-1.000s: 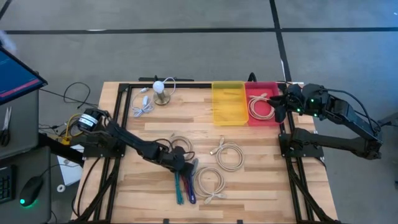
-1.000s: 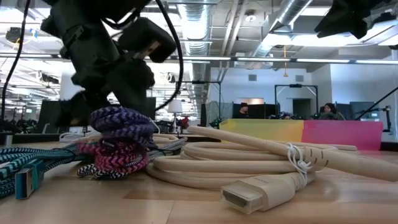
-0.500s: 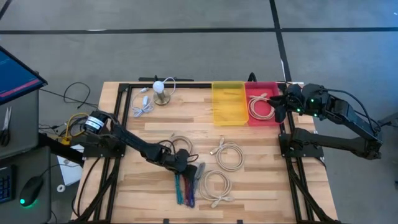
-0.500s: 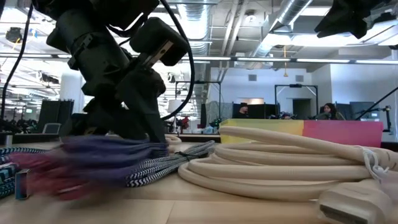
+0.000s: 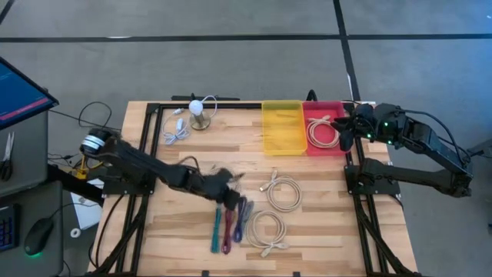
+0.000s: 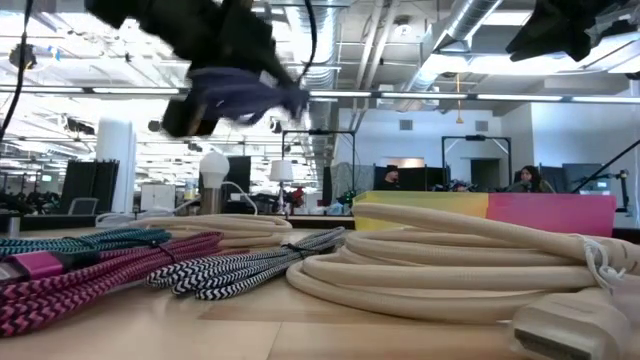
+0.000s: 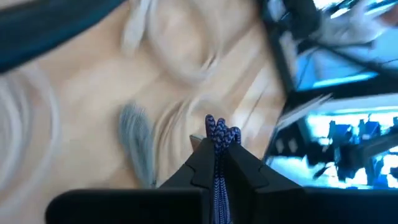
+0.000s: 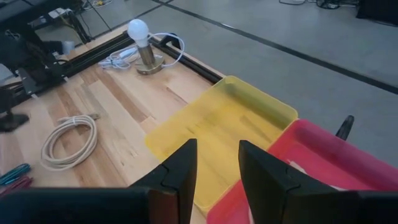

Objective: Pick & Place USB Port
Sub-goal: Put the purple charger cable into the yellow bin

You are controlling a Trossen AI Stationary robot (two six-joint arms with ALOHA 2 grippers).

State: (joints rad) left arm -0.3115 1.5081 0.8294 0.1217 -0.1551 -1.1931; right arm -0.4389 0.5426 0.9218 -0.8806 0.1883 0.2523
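Here the left claw (image 7: 217, 163) pinches a blue braided cable (image 7: 217, 138) above the desk (image 5: 307, 200); its loose tail could snag neighbouring cables. The right claw (image 8: 216, 163) waits open.

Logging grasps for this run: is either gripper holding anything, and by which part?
The left gripper is shut on the blue braided cable, pinching its bundled strands, lifted off the table. The right gripper is open, holding nothing, above the pink bin.
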